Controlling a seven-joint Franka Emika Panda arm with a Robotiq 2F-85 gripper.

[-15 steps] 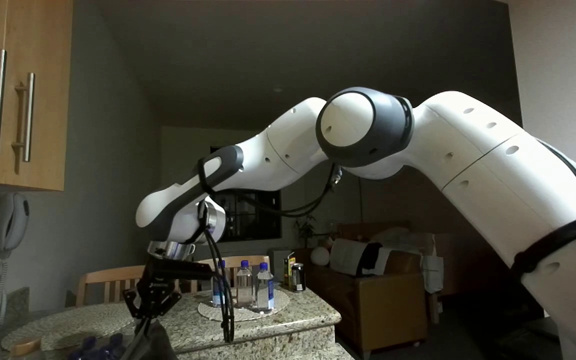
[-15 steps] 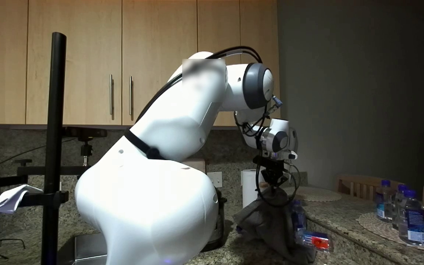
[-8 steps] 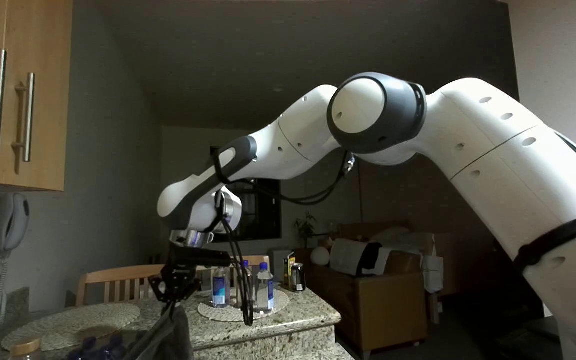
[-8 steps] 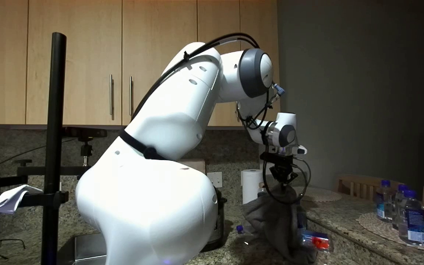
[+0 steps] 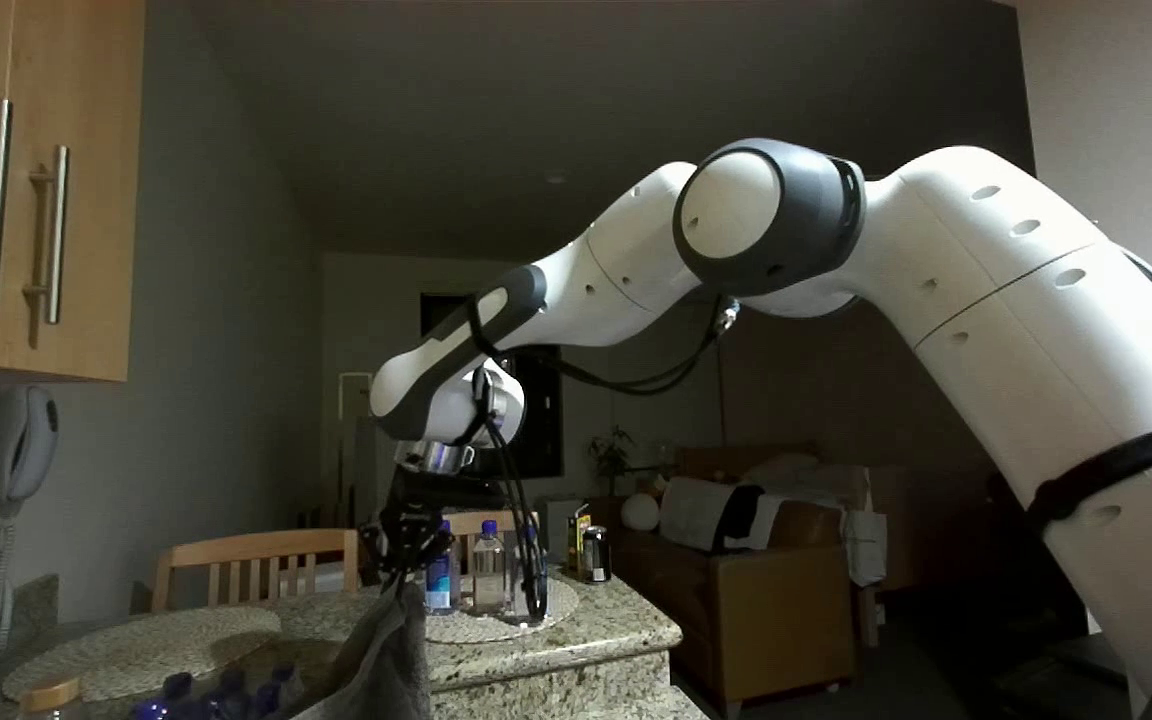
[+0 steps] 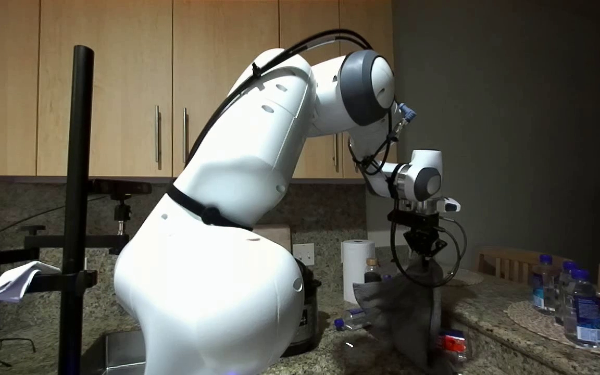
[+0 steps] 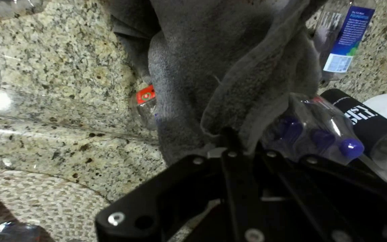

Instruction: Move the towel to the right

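Note:
A dark grey towel [image 5: 386, 665] hangs from my gripper [image 5: 398, 580] in an exterior view. In an exterior view the towel [image 6: 407, 312] hangs in folds below the gripper [image 6: 425, 259], with its lower end down near the lower counter. In the wrist view the towel [image 7: 193, 67] fills the upper middle and runs up to the gripper fingers [image 7: 242, 143]. The fingers are shut on a bunched part of it; the fingertips are partly hidden in the dark cloth.
Several water bottles [image 6: 586, 312] stand on a woven mat on the raised counter [image 6: 487, 325]. Below its edge, a red-labelled bottle [image 6: 452, 344] is partly behind the towel. A bottle lies on its side [image 6: 352, 319]. A paper roll [image 6: 357, 271] and a dark cooker [image 6: 308, 317] stand behind.
The arm and gripper have moved right in both exterior views, with the towel held. The towel's top has shifted right with it, uncovering more of the lying bottle and covering more near the counter edge.

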